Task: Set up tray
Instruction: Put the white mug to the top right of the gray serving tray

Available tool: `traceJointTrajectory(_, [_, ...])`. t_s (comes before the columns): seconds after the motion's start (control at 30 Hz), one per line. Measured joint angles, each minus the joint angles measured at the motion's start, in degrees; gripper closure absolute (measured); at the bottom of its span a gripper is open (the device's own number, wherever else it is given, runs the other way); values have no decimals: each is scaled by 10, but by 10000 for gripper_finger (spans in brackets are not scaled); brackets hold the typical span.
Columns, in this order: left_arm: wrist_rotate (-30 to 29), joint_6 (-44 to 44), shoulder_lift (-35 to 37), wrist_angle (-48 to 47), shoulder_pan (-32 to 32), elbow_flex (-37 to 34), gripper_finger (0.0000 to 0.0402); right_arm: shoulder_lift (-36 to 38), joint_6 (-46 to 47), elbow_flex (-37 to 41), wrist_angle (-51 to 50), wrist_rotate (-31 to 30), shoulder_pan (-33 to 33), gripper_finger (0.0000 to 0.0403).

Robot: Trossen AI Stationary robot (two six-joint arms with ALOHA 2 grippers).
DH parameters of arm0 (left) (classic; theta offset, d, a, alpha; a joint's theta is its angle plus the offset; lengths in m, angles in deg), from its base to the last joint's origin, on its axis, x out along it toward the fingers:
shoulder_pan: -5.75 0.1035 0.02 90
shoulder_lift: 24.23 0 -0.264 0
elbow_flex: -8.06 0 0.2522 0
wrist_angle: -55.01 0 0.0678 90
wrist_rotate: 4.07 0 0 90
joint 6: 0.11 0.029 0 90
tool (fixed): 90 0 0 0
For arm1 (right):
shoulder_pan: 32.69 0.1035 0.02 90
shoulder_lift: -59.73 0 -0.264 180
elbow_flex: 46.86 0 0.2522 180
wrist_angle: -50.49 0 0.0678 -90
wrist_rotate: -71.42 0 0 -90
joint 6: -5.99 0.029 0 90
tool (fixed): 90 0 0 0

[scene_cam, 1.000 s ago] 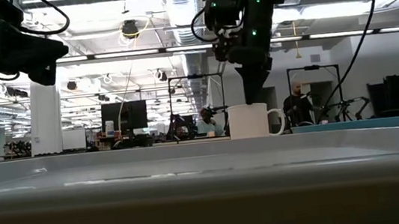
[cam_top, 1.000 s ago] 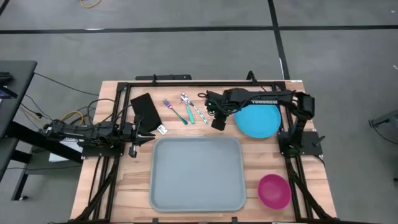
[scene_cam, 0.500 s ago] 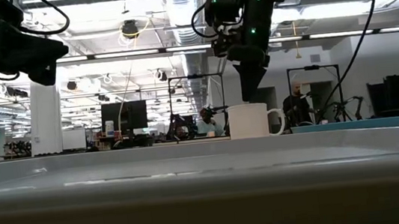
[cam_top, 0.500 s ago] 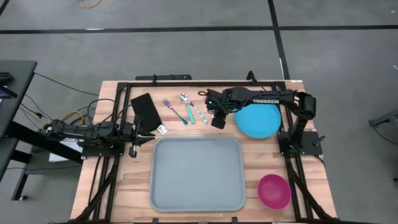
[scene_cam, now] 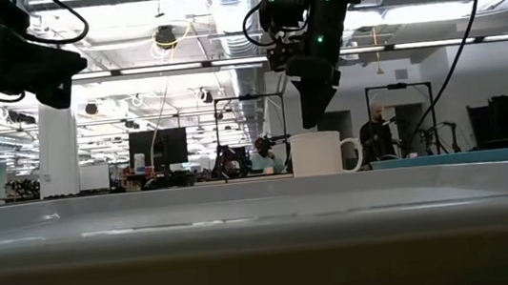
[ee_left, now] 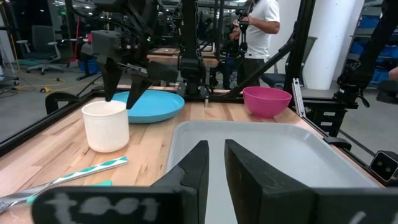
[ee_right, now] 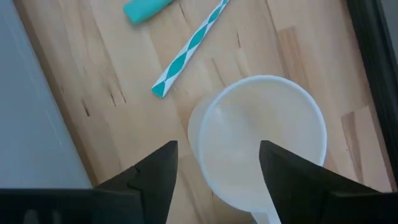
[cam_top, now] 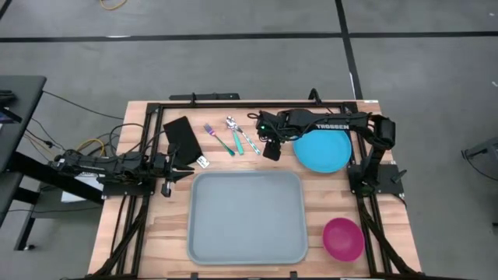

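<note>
Hovering directly above the white cup (ee_right: 261, 149), the right gripper (ee_right: 214, 162) has its jaws spread open, one finger outside the cup's rim and the other over its mouth, so the step in hand looks like picking the cup up by its wall. The tray (cam_top: 246, 218) lies empty just in front of the cup, toward the near table edge, with the blue plate (cam_top: 323, 150) beside the cup and the pink bowl (cam_top: 343, 238) off the tray's right corner. To do this well, the gripper should come straight down until the wall sits deep between the fingers, avoiding the handle, then close gently so the cup does not tip. The left gripper (ee_left: 214, 165) waits at the tray's left edge, its jaws slightly parted and empty.
</note>
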Motion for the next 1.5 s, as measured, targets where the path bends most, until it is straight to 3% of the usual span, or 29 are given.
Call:
traceJointTrajectory(0.3, [0,0,0,0,0,0,361,-1,9,0,4,9,0,203])
traceJointTrajectory(0.7, [0,0,0,0,0,0,362,-57,21,1,4,9,9,231])
traceJointTrajectory(0.83, [0,0,0,0,0,0,361,-56,21,0,7,5,12,262])
traceJointTrajectory(1.17, [0,0,0,0,0,0,361,-51,32,0,-16,0,10,390])
traceJointTrajectory(1.5, [0,0,0,0,0,0,362,-20,37,1,-86,7,17,398])
